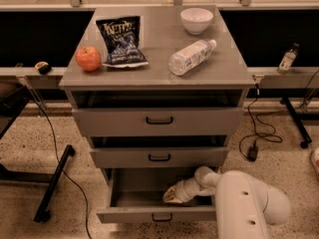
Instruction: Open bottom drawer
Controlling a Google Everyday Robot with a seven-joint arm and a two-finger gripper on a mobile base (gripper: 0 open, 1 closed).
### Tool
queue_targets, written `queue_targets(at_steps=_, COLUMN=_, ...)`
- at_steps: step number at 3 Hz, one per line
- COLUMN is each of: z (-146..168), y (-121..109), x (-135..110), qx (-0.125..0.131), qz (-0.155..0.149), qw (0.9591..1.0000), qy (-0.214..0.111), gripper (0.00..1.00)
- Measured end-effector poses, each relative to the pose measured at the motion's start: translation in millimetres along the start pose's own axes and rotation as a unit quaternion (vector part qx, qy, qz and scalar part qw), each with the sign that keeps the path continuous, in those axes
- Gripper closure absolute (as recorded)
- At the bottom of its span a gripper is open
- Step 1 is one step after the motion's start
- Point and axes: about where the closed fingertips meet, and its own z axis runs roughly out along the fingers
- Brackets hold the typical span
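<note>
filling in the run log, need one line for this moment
bottom drawer: pulled out | gripper: inside drawer, right of centre | arm: reaching in from the right

Arm: off-white, smooth shell, one fat rounded link w/ two small dark spots on its face, narrowing via a ball-like joint to a slim segmented wrist. Gripper at the tip, yellowish-tan w/ darker edges, inside the bottom drawer.
</note>
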Motion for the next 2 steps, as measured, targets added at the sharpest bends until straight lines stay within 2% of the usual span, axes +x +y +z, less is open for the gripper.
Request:
queue_targets(at_steps=1, z=17, y=7, x=7, qx=-0.024, qz=-0.004, qw=0.9997, qy=-0.007, gripper=1.00)
queue_targets(at_steps=2, z=21, y=19, x=10, qx=-0.040, qz=-0.011, qw=0.9991, qy=-0.007, gripper=1.00)
